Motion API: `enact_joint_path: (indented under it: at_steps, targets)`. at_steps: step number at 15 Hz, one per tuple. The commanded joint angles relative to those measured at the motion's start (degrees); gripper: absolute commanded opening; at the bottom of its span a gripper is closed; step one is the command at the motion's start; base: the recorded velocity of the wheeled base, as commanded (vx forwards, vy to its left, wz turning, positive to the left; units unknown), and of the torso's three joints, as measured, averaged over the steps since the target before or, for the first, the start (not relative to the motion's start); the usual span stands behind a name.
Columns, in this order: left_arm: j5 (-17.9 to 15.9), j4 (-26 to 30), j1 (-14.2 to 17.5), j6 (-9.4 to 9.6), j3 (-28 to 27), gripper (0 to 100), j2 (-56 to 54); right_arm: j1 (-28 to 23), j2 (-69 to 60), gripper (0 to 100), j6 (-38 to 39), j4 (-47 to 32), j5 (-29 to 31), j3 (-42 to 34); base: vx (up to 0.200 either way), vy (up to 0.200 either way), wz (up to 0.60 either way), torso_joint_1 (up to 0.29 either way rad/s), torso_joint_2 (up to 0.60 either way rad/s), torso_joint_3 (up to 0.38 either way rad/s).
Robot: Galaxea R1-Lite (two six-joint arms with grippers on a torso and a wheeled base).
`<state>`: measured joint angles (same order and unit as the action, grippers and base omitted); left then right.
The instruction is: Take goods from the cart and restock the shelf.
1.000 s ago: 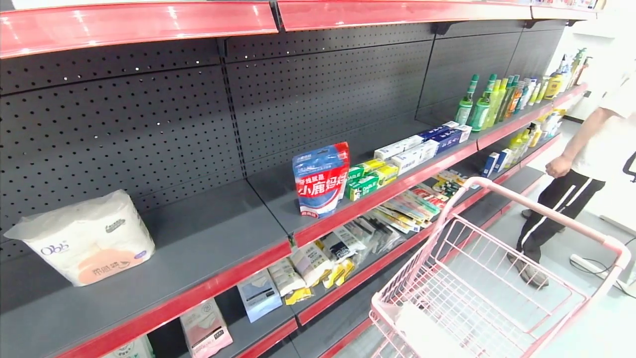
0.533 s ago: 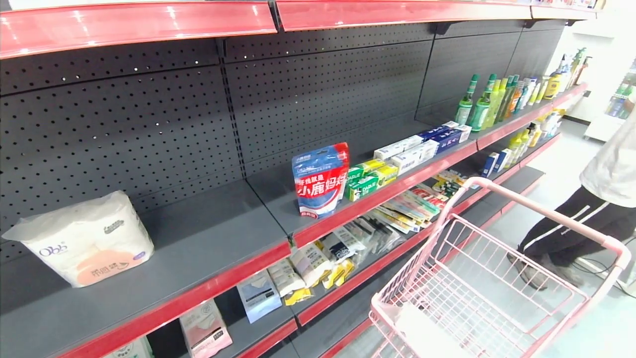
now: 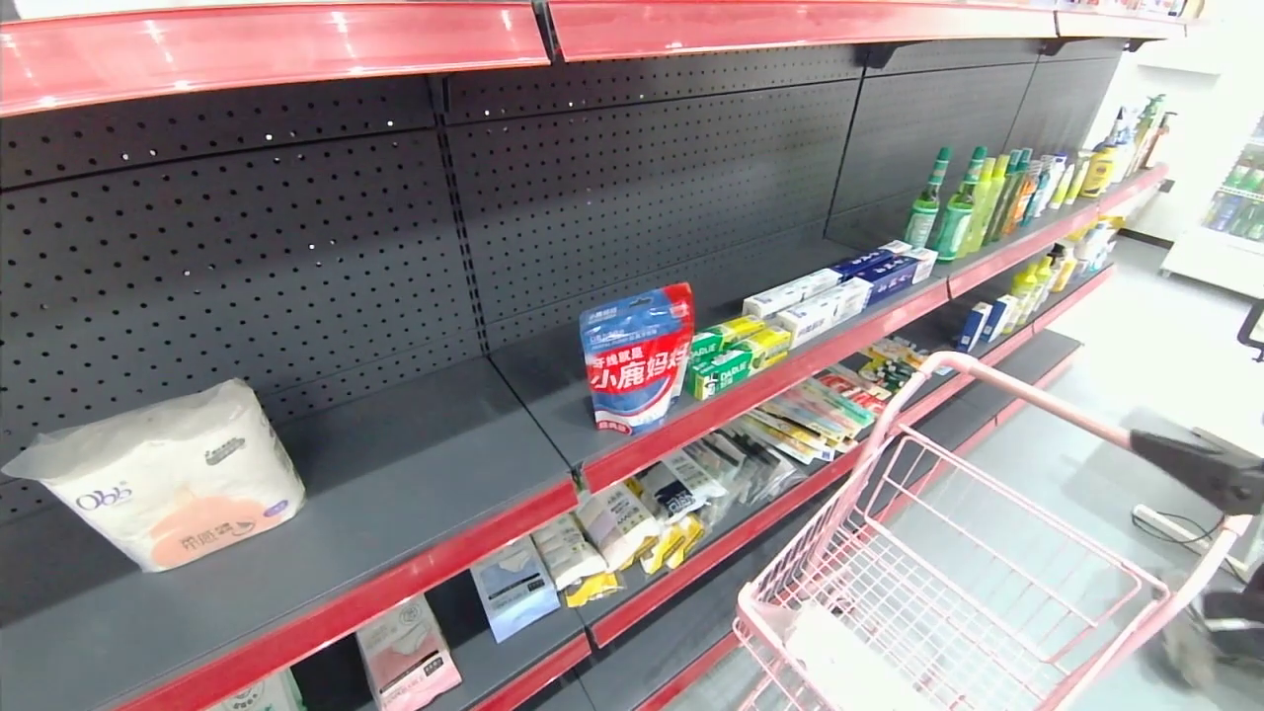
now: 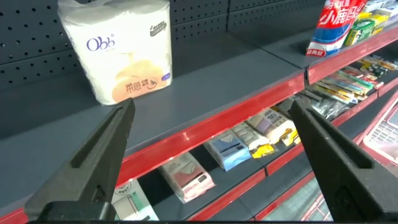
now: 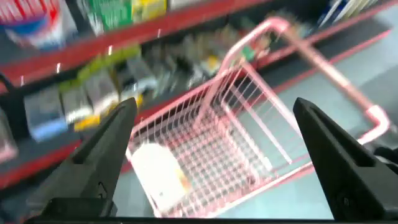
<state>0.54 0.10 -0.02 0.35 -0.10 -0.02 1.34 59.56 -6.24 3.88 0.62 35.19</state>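
near the cart (image 5: 323,65), the right gripper (image 5: 214,106) hangs open.

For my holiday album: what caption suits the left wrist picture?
Open left gripper facing a grey metal shelf holding a white plastic-wrapped tissue pack.

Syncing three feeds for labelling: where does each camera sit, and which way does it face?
Head view: on the head, facing forward and down at the shelf and pink cart; right arm at the edge.
Left wrist view: on the left arm, facing the tissue pack; left gripper open.
Right wrist view: on the right arm, facing down into the pink cart; right gripper open.
Shared: head and left wrist views both show the tissue pack.
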Motion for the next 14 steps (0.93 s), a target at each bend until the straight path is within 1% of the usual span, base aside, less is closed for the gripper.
enact_joint_path:
  at_steps: [1, 2, 3, 6, 8, 9, 10, 14]
  targets:
    - [0.1, 0.0, 0.0, 0.0, 0.0, 100, 0.0, 4.5, 26.7, 100, -2.3, 1.1, -5.4, 0.8, 0.0, 0.0, 0.0, 0.0, 0.0, 0.0]
    - [0.1, 0.0, 0.0, 0.0, 0.0, 100, 0.0, 6.1, 30.1, 100, -2.3, 1.2, -5.6, 1.1, 0.0, 0.0, 0.0, 0.0, 0.0, 0.0]
    - [0.1, 0.0, 0.0, -0.09, 0.0, 100, 0.0, 9.6, 35.7, 100, -2.4, 1.3, -5.8, 1.6, 0.0, 0.0, 0.0, 0.0, 0.0, 0.0]
    - [0.1, 0.0, 0.0, -0.09, 0.0, 100, 0.0, 14.3, 47.4, 100, -5.4, 1.3, -5.8, 3.7, 0.0, 0.0, 0.0, 0.0, 0.0, 0.0]
    - [0.1, 0.0, 0.0, -0.09, 0.0, 100, 0.0, 16.1, 51.5, 100, -7.9, 1.3, -6.0, 3.6, 0.0, 0.0, 0.0, 0.0, 0.0, 0.0]
    - [0.1, 0.0, 0.0, -0.09, 0.0, 100, 0.0, 16.1, 51.5, 100, -7.9, 1.3, -6.0, 3.6, 0.0, 0.0, 0.0, 0.0, 0.0, 0.0]
    - [0.1, 0.0, 0.0, -0.09, 0.0, 100, 0.0, 17.8, 55.9, 100, -8.4, 1.5, -5.8, 4.4, 0.0, 0.0, 0.0, 0.0, 0.0, 0.0]
    - [0.1, 0.0, 0.0, -0.09, 0.0, 100, 0.0, 19.9, 62.4, 100, -9.1, 1.4, -5.5, 9.7, 0.0, 0.0, 0.0, 0.0, 0.0, 0.0]
